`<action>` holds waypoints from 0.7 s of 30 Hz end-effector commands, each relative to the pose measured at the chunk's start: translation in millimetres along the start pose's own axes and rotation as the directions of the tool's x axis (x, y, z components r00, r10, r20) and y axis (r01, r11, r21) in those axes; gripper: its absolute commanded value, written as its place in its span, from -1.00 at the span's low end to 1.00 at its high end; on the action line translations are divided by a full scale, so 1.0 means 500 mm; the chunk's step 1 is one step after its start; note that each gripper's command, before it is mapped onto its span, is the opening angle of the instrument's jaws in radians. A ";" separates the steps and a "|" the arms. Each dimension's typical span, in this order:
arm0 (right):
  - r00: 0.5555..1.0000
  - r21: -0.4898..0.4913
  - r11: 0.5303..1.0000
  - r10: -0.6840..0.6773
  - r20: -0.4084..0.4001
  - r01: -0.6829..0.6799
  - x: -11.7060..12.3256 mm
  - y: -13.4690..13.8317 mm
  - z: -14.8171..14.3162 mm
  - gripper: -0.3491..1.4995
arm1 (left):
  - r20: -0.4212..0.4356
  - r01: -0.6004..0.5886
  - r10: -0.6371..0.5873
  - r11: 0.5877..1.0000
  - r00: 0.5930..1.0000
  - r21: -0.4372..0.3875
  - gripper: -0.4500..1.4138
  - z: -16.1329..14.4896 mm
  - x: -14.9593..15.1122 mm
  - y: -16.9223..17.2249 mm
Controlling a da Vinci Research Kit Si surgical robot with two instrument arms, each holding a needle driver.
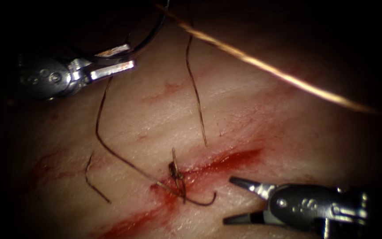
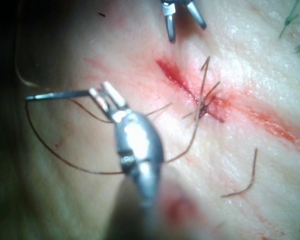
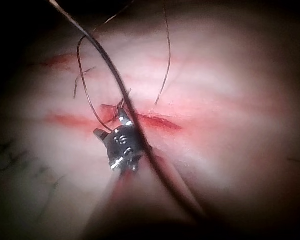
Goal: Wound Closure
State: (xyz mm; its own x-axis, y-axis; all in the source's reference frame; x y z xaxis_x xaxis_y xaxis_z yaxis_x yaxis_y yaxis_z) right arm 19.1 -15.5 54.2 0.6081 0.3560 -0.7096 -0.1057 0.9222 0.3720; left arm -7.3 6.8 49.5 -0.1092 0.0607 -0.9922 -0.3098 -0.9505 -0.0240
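We see the tissue point(image 1: 253, 106) with its cut point(image 1: 226, 161) running red across, a knot point(image 1: 175, 170) on it. Left tool point(image 1: 122, 57), well up-left of the cut, pinches the needle point(image 1: 149, 37) clear of tissue. Right tool point(image 1: 237, 199), jaws spread, holds nothing just beside the cut. Slack thread point(image 1: 100, 128) lies loose; we judge it could snag those spread jaws.

Tissue point(image 1: 261, 110) – thread point(image 1: 111, 152) and red fluid point(image 1: 231, 160) on it.
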 end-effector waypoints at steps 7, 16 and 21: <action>0.999 0.025 0.999 -0.031 0.021 0.030 -0.0082 0.0019 0.0104 0.98 | 0.001 0.000 0.000 1.000 1.000 0.000 -1.00 0.0009 -0.0011 0.0004; 0.995 0.055 0.997 -0.065 0.075 0.061 -0.0120 -0.0011 0.0179 0.98 | 0.000 0.000 0.000 1.000 1.000 0.000 -1.00 0.0008 -0.0011 0.0004; 0.990 0.086 0.992 -0.097 0.100 0.088 -0.0125 -0.0020 0.0175 0.94 | 0.001 0.000 0.000 1.000 1.000 0.000 -1.00 0.0008 -0.0011 0.0004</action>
State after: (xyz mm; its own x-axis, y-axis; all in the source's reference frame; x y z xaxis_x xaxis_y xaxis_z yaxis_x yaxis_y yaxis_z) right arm 21.7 -19.4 63.1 0.6937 0.2374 -0.6800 0.0231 0.9363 0.3505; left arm -7.2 6.8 49.5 -0.1107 0.0613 -0.9920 -0.3107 -0.9502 -0.0241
